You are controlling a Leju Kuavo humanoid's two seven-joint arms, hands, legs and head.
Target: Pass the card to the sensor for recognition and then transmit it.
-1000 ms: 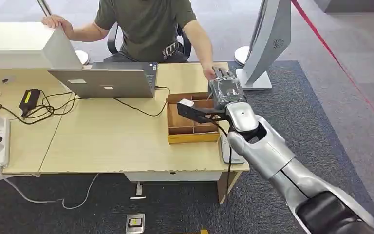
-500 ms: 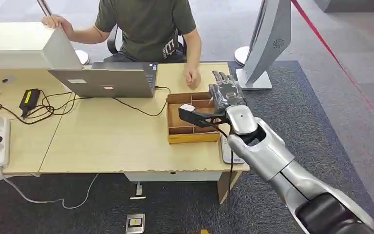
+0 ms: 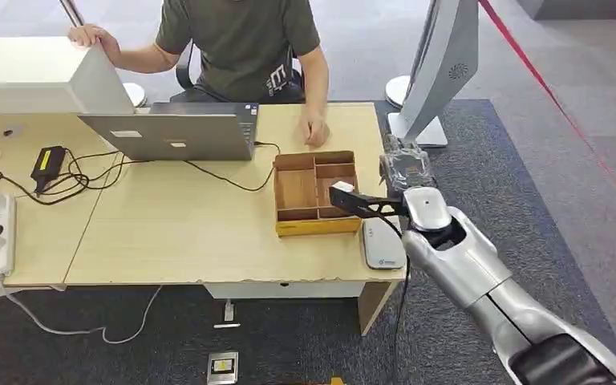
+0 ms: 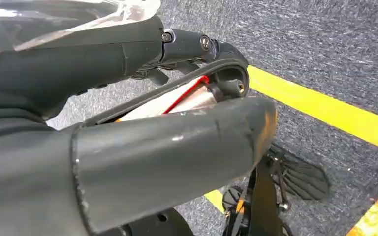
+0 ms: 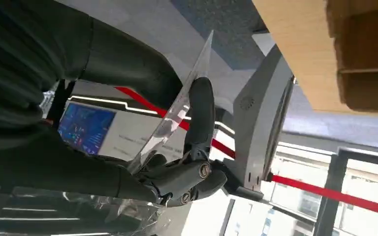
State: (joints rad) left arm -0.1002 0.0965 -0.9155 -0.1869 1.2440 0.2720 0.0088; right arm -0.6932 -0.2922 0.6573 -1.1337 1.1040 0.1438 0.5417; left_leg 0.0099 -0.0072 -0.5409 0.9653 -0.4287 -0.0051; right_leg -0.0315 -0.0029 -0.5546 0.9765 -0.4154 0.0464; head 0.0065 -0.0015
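The card (image 5: 177, 115), a clear, thin, stiff and likely slippery sheet best pinched by its flat faces near one edge, sits upright in the right robot hand (image 3: 405, 164), whose fingers (image 5: 199, 115) close on it beyond the cardboard tray (image 3: 314, 192) at the counter (image 3: 168, 233) edge

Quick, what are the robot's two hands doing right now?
Right hand: holding the clear card between thumb and fingers.
Left hand: hanging by the floor; open.
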